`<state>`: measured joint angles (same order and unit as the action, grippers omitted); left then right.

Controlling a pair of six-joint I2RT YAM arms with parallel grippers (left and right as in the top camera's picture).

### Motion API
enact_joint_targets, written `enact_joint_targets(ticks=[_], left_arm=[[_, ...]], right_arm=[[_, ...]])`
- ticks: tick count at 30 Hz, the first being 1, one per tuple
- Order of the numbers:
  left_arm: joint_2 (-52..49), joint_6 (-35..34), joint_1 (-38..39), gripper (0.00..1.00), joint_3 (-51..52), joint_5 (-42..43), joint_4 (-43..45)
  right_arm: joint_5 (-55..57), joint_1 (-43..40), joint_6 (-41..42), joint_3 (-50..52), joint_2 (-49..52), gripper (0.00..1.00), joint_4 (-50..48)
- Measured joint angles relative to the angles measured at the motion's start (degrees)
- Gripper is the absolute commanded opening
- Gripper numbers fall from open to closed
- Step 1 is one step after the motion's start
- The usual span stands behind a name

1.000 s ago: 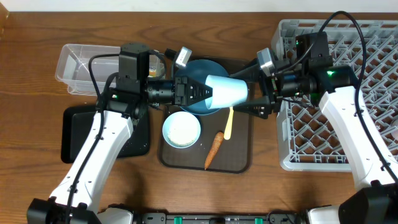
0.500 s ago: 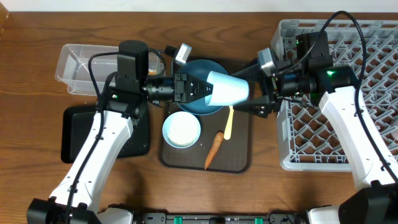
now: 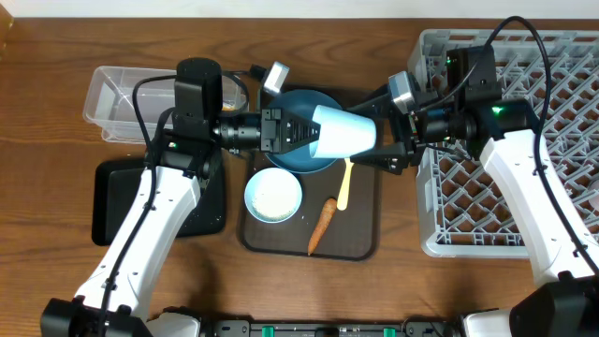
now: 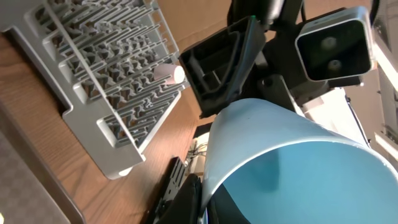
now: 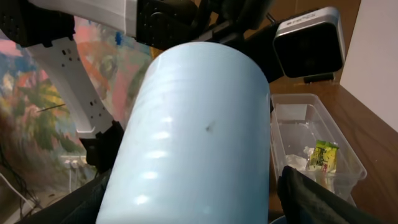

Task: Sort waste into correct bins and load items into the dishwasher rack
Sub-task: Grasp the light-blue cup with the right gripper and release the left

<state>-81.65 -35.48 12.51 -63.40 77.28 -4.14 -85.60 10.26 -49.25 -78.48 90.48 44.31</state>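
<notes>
My left gripper (image 3: 304, 136) is shut on the rim of the small light-blue cup (image 3: 343, 133) and holds it on its side above the large blue plate (image 3: 292, 161). In the left wrist view the fingers (image 4: 202, 199) pinch the cup wall (image 4: 292, 155). My right gripper (image 3: 386, 131) is open, its fingers on either side of the cup's base end. In the right wrist view (image 5: 199, 208) a gap shows beside the cup (image 5: 199, 137). The white bowl (image 3: 273, 195), pale yellow spoon (image 3: 343, 185) and orange carrot (image 3: 322, 226) lie on the brown tray (image 3: 360, 239).
The grey dishwasher rack (image 3: 562, 75) fills the right side. The clear tub (image 3: 117, 98) is at the far left and holds a yellow-green wrapper (image 5: 323, 155) and white tissue (image 5: 298, 158). The black bin (image 3: 117, 201) lies in front of it, under my left arm.
My left gripper has raised the cup slightly between the right gripper's open fingers. The right arm has barely moved.
</notes>
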Motion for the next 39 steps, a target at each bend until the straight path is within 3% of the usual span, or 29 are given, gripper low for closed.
enact_joint_targets(ticks=[12, 17, 20, 25, 31, 34, 39], left_arm=[[0.00, -0.74, -0.09, 0.07, 0.00, 0.33, 0.15], [0.00, -0.76, -0.15, 0.07, 0.00, 0.28, 0.15], [0.00, -0.76, -0.17, 0.07, 0.00, 0.26, 0.13], [0.00, -0.72, -0.42, 0.08, 0.00, 0.35, 0.13], [0.00, -0.74, -0.44, 0.08, 0.00, 0.35, 0.13], [0.00, -0.63, -0.39, 0.34, 0.00, 0.44, 0.33], [0.00, -0.81, -0.24, 0.41, -0.02, 0.63, 0.15]], right_arm=[[-0.07, 0.00, 0.00, 0.00, 0.00, 0.75, -0.70], [-0.26, 0.00, -0.04, 0.00, -0.02, 0.69, -1.01], [-0.37, 0.00, -0.31, 0.00, -0.02, 0.57, -1.29], [-0.13, -0.07, 0.00, 0.00, -0.02, 0.49, -1.38], [-0.11, -0.04, -0.02, 0.00, -0.02, 0.49, -1.38], [0.04, -0.02, -0.04, 0.00, -0.02, 0.47, -1.33], [1.46, 0.11, 1.44, 0.00, -0.02, 0.38, -1.33]])
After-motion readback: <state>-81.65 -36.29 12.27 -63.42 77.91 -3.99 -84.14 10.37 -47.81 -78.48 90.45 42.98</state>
